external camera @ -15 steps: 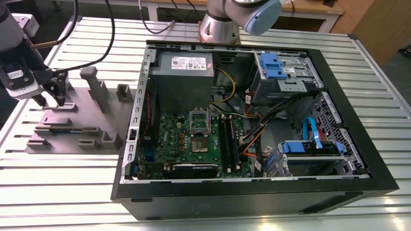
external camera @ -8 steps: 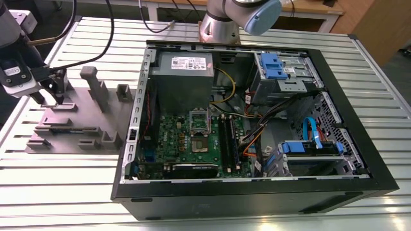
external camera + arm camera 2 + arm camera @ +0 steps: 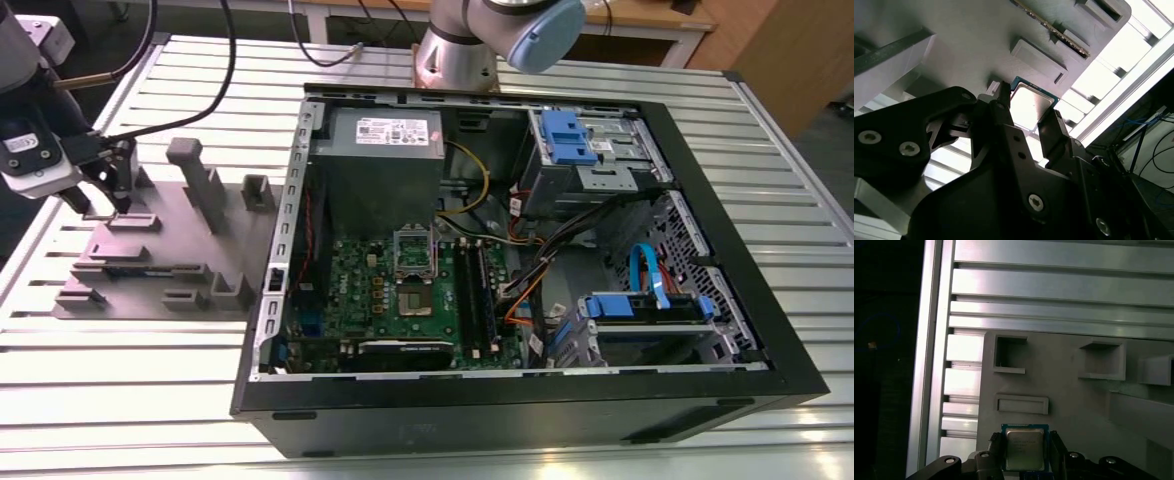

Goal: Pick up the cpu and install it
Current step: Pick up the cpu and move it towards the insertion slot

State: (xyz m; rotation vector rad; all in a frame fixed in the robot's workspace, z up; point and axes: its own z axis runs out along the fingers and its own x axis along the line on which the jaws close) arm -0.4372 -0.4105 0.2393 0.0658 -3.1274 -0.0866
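Here the gripper (image 3: 1027, 437) sits around the cpu (image 3: 1025, 450) (1 small silver square) in the air over the edge of the grey tray (image 3: 1069, 405). It is squeezing the cpu. A crooked hold could let the cpu slip or tip. Farther off stands the open computer case (image 3: 534, 410).

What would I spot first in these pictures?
Probably the big open black computer case with its green motherboard, in the middle of the silver slatted table in the exterior view. Then the black end effector at that view's left, over a grey plastic holder tray, with the small silvery square cpu at its tip in the first wrist view.
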